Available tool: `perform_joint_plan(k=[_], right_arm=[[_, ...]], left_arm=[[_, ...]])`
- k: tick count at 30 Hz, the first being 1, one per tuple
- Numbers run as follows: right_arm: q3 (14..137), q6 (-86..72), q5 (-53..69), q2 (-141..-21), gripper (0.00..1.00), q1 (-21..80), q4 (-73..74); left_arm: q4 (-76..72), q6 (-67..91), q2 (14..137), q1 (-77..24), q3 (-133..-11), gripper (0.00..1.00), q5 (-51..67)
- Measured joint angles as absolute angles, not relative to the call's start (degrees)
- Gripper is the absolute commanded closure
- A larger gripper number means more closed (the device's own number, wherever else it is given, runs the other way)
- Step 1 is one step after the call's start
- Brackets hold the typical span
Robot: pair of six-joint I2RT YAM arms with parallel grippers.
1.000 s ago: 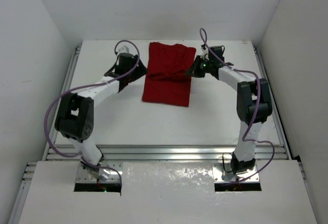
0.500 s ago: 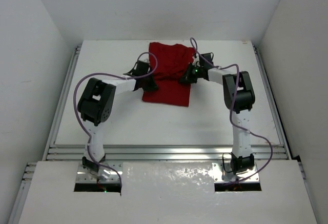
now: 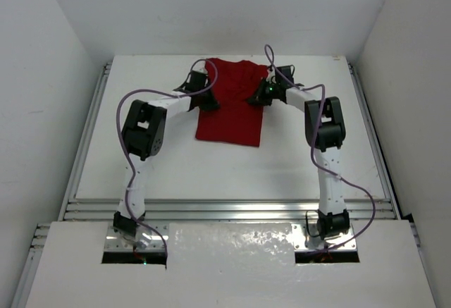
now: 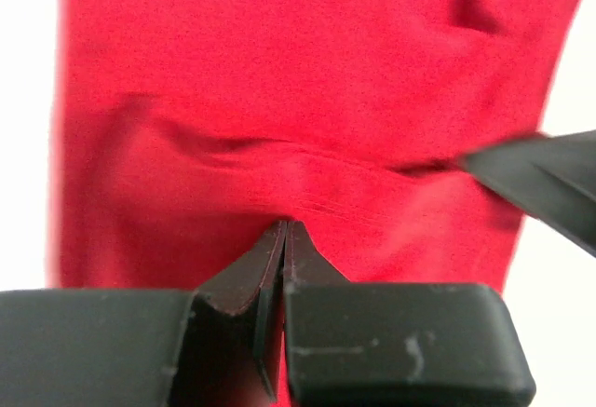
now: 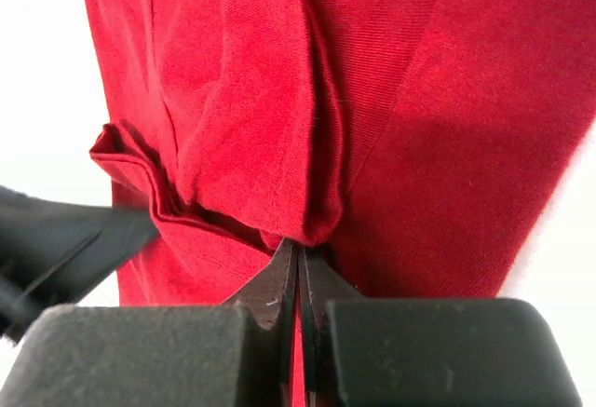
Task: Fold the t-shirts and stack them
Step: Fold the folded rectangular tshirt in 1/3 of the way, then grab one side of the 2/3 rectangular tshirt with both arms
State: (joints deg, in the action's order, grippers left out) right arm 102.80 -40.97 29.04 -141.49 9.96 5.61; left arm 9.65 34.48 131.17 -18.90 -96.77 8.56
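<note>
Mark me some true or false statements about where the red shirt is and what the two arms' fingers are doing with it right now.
1. The t-shirt is plain dark red. True.
2. The left fingers and right fingers are spread wide open. False: both pairs are closed, each pinching a fold of the shirt.
3. The left fingers are at the shirt's left edge and the right fingers at its right edge. True.
4. The shirt lies close to the arm bases. False: it lies on the far half of the table.
5. A second shirt is stacked beside it. False: it is the only cloth in view.
</note>
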Motion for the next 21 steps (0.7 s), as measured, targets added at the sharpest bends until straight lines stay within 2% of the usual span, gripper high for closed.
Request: perform_joint_plan(k=[2, 3, 5, 6, 7, 8, 9, 11, 13, 15, 16, 18, 20, 21], right_arm=[[103.0, -40.4, 30.1, -141.5, 0.99, 9.8, 5.8], [103.4, -40.1, 30.2, -141.5, 0.93, 9.8, 6.4], [104.7, -39.4, 30.4, -141.3, 0.78, 9.8, 8.0], [105.6, -39.2, 30.4, -141.1, 0.62, 9.8, 9.1], [106.4, -38.8, 30.4, -140.7, 0.54, 9.8, 10.0], [107.1, -38.5, 30.3, -139.9, 0.47, 9.8, 10.9], [107.2, -37.9, 30.0, -138.1, 0.39, 9.8, 11.8], [106.7, -37.4, 29.5, -134.1, 0.38, 9.8, 12.7], [103.3, -37.1, 29.0, -127.3, 0.35, 9.8, 12.8], [95.9, -37.0, 28.9, -119.1, 0.38, 9.8, 10.0], [90.7, -37.2, 29.2, -114.6, 0.46, 9.9, 8.5], [75.1, -38.4, 31.1, -104.3, 1.0, 9.9, 1.2], [66.7, -39.3, 33.3, -100.6, 1.0, 10.0, -2.6], [62.4, -39.5, 34.7, -100.0, 1.0, 10.2, -5.0]], left_arm=[[9.4, 34.5, 131.4, -17.8, -95.4, 1.0, 7.8], [8.2, 34.7, 130.8, -17.3, -94.0, 1.0, 7.9], [7.4, 34.5, 128.2, -16.7, -90.9, 1.0, 5.9], [7.1, 34.3, 126.1, -16.5, -88.8, 1.0, 4.2], [7.1, 34.3, 123.7, -16.4, -86.6, 0.95, 2.6], [6.9, 34.3, 120.2, -16.3, -83.8, 0.7, 0.7], [5.8, 34.2, 115.7, -16.3, -80.1, 0.59, -1.2], [4.4, 34.5, 107.0, -16.5, -74.2, 0.39, -4.2], [3.9, 35.5, 97.0, -16.9, -69.2, 0.38, -7.2], [3.1, 37.1, 89.1, -17.3, -64.9, 0.42, -8.9], [2.0, 38.1, 85.5, -17.3, -62.0, 0.46, -9.2], [-1.3, 39.3, 80.1, -17.3, -54.3, 0.87, -8.2], [-4.4, 39.1, 78.4, -17.3, -47.3, 0.99, -5.3], [-5.9, 39.4, 78.8, -17.1, -44.7, 1.0, -3.5]])
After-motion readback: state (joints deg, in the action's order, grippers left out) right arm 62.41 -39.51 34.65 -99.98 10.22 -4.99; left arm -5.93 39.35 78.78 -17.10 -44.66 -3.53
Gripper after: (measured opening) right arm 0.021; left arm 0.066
